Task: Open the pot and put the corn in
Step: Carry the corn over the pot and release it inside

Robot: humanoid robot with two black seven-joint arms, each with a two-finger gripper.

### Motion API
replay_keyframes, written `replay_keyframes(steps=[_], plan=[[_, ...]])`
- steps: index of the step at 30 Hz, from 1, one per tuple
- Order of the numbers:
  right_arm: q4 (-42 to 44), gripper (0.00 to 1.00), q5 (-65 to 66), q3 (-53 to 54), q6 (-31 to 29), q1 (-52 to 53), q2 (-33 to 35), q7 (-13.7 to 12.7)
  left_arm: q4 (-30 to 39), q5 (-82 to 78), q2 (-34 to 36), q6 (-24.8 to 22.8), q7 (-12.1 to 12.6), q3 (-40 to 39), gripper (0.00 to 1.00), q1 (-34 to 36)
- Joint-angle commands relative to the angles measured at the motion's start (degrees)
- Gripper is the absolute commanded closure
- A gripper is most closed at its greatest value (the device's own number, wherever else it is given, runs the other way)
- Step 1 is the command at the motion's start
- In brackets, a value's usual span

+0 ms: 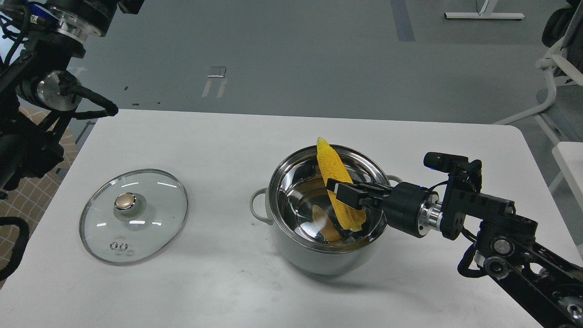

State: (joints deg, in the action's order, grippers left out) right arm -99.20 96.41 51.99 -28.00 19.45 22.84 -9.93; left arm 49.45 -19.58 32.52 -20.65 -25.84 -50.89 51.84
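The pale grey-green pot [319, 255] stands open in the middle of the white table, its steel interior showing. My right gripper [341, 193] reaches over the pot's right rim and is shut on the yellow corn cob [334, 175]. The corn stands tilted, its lower end down inside the pot and its tip above the far rim. My left arm is raised at the far left; its gripper is out of view.
The clear glass lid [134, 215] with a gold knob lies flat on the table [218, 136] left of the pot. White chair legs [553, 77] stand beyond the table's right edge.
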Motion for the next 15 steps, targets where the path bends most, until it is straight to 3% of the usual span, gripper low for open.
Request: replay_keyframes(steps=[1, 7, 15], plan=[[-0.03, 0.01, -0.08, 0.04, 0.0, -0.02, 0.36, 0.26, 0.03, -0.02, -0.27, 0.0, 0.0, 0.0, 0.03, 0.01], [-0.03, 0.01, -0.43, 0.74, 0.0, 0.15, -0.42, 0.26, 0.03, -0.02, -0.18, -0.09, 0.27, 0.0, 0.03, 0.45], [1.55, 0.0, -10.0, 12.6, 0.0, 3.57, -6.23, 0.35, -0.05, -0.28, 0.35, -0.88, 0.18, 0.09, 0.03, 0.37]])
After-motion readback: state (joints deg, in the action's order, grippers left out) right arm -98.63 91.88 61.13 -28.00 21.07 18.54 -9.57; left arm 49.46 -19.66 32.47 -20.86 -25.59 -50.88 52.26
